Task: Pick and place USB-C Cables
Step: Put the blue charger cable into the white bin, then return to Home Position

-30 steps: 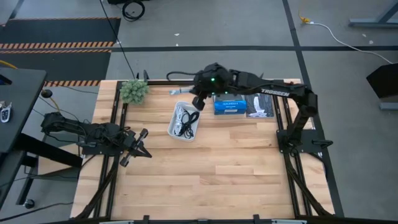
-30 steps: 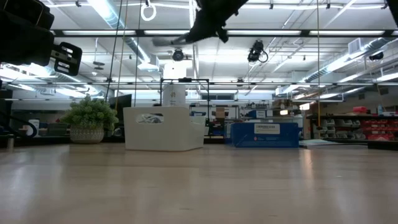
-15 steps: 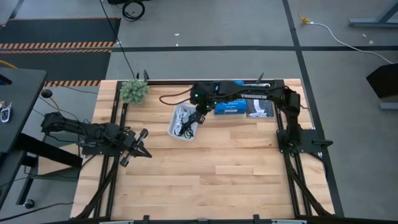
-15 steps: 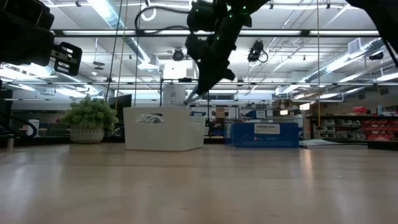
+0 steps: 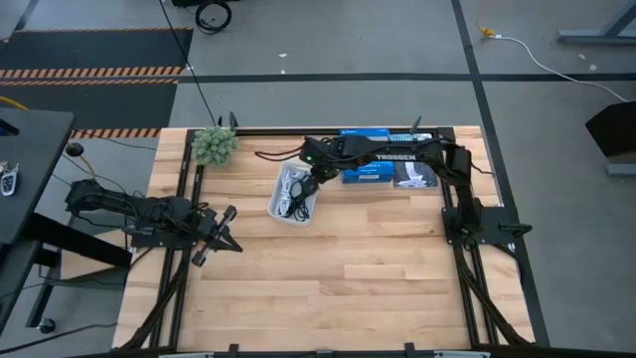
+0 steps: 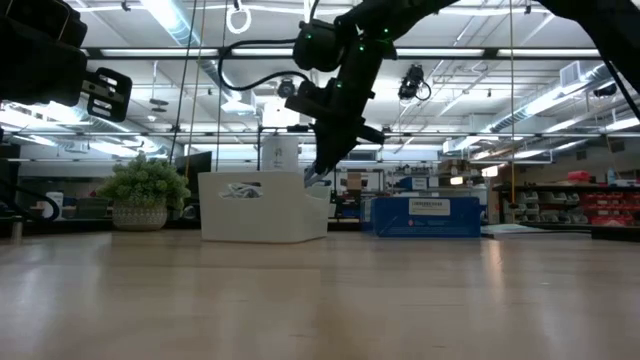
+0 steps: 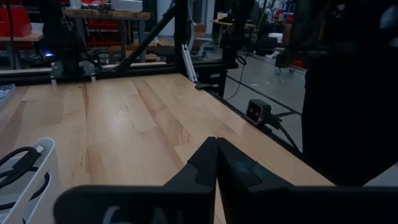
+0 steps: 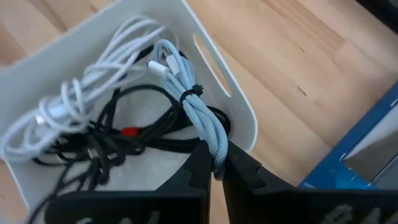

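Observation:
My right gripper [image 5: 314, 183] [image 6: 318, 168] is over the far right part of the white bin [image 5: 281, 209] [image 8: 245, 127], shut on the pale blue USB-C cable bundle [image 8: 199, 118]. A white cable [image 8: 81, 99], a black cable [image 8: 149, 140] and a black cable with red ends [image 8: 129, 131] lie tangled on the bin's floor. The bin [image 6: 264, 206] stands on the table's far middle. My left gripper [image 5: 215, 242] [image 7: 216, 163] is shut and waits near the table's left edge. My right gripper pinches the pale blue bundle at one looped end [image 8: 216, 158] between its two fingers, coming from above and slanting down into the bin. The bundle, tied with a black strap [image 8: 190, 93], runs from the fingers over the other cables, its plug end [image 8: 158, 67] farthest off.
A blue box [image 5: 366, 169] [image 6: 425, 215] and a grey packet [image 5: 415, 171] lie right of the bin by the far edge. A small potted plant [image 5: 214, 145] [image 6: 145, 192] stands at the far left corner. Bare wood [image 5: 338, 268] covers the near half.
My right arm has come down from high above the table to the bin's rim, moving slightly toward the near edge and carrying the pale blue bundle with it. The bundle now reaches into the bin.

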Controlling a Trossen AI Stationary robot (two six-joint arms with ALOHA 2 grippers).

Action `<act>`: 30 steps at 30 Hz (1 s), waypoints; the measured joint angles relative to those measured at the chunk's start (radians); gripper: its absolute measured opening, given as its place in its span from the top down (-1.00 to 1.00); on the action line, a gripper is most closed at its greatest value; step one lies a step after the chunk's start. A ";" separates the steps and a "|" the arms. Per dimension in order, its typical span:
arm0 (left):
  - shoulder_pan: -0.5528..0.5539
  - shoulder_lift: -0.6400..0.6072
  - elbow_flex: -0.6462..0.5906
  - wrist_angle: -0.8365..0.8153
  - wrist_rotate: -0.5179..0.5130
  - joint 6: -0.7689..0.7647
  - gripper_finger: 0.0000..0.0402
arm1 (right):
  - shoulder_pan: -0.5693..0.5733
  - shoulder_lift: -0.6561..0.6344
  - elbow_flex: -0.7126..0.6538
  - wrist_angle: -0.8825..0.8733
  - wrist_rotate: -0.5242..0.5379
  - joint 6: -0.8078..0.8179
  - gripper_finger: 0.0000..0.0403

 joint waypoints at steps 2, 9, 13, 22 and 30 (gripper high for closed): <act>0.000 0.000 0.000 0.000 0.000 0.000 0.94 | -0.004 0.000 0.000 0.006 0.000 0.049 0.88; 0.000 0.000 0.000 0.000 0.000 0.000 0.94 | -0.004 0.000 0.000 0.026 0.002 0.176 0.74; 0.000 0.000 0.000 0.000 0.000 0.000 0.94 | 0.000 0.000 0.000 0.030 -0.015 0.193 0.62; 0.000 0.000 0.000 0.000 0.000 0.000 0.94 | -0.004 0.000 0.000 0.120 -0.422 0.131 0.36; 0.000 0.000 0.000 0.000 0.000 0.000 0.94 | -0.011 -0.011 0.000 0.183 -0.450 0.026 0.36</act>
